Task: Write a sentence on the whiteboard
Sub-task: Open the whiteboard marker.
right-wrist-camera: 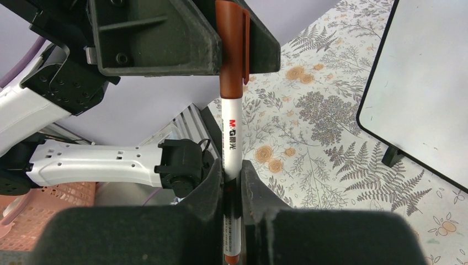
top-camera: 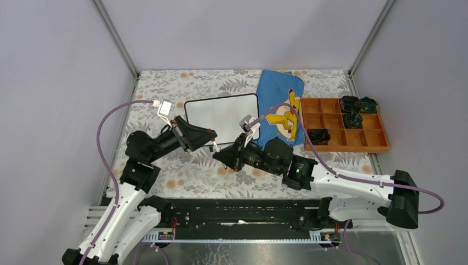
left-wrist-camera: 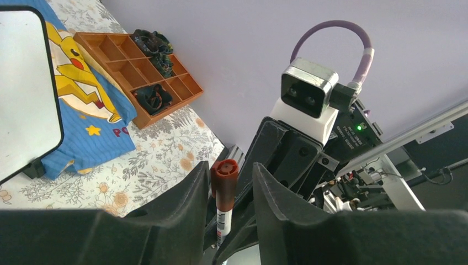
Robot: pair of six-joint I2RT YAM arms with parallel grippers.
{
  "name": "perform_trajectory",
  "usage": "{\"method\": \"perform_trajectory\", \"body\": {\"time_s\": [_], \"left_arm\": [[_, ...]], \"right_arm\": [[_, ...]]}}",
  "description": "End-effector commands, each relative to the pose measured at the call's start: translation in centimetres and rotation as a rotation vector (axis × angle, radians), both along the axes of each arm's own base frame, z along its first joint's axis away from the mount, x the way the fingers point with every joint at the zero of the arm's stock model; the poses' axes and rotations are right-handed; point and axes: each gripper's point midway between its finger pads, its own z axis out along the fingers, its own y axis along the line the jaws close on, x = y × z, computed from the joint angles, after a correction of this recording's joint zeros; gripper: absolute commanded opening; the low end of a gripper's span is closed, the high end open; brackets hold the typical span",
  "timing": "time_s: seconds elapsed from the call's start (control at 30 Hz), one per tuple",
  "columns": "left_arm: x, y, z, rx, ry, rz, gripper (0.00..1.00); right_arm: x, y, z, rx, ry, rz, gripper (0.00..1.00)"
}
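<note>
A floral-patterned bench (top-camera: 182,176) is carrying the whiteboard (top-camera: 221,113), which is lying face up toward the back centre, just beside a blue pouch (top-camera: 278,96). In front of it, the right gripper (right-wrist-camera: 230,168) is pinching the white barrel of a marker (right-wrist-camera: 232,127) in its jaws. The left gripper (left-wrist-camera: 229,172) is holding its jaws spread around the marker's brown cap, seemingly with a slight gap.

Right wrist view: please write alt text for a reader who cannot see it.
The right gripper holds a white marker by its barrel, and the marker's red-brown cap sits between the left gripper fingers at the top. To the right, a blank whiteboard rests on a floral tablecloth.
</note>
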Motion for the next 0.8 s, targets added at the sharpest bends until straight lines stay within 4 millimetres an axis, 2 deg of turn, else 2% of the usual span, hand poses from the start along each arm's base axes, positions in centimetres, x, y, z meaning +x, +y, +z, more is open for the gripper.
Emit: {"method": "perform_trajectory", "body": {"time_s": [0.0, 0.1, 0.23, 0.37, 0.6, 0.73, 0.77], "left_arm": [[-0.9, -0.2, 2.1, -0.019, -0.088, -0.021, 0.37], [-1.0, -0.2, 2.0, -0.019, -0.086, -0.021, 0.37], [-1.1, -0.3, 1.5, -0.013, -0.077, -0.026, 0.48], [-1.2, -0.3, 1.2, -0.009, -0.074, -0.023, 0.45], [-1.5, -0.2, 1.0, 0.0, -0.074, -0.018, 0.28], [-1.6, -0.1, 0.8, 0.003, -0.078, -0.016, 0.03], [-1.6, -0.1, 0.7, 0.004, -0.077, -0.013, 0.0]], "right_arm": [[-0.2, 0.1, 1.8, 0.046, -0.033, 0.017, 0.0], [-0.2, -0.1, 1.8, 0.047, -0.033, 0.011, 0.0], [0.0, -0.3, 2.0, 0.052, -0.031, -0.006, 0.0], [0.2, -0.4, 1.9, 0.053, -0.029, -0.016, 0.0], [0.2, -0.5, 1.7, 0.053, -0.023, -0.022, 0.0], [0.0, -0.5, 1.9, 0.062, -0.016, -0.012, 0.0], [-0.2, -0.4, 2.1, 0.076, -0.014, -0.002, 0.0]]}}
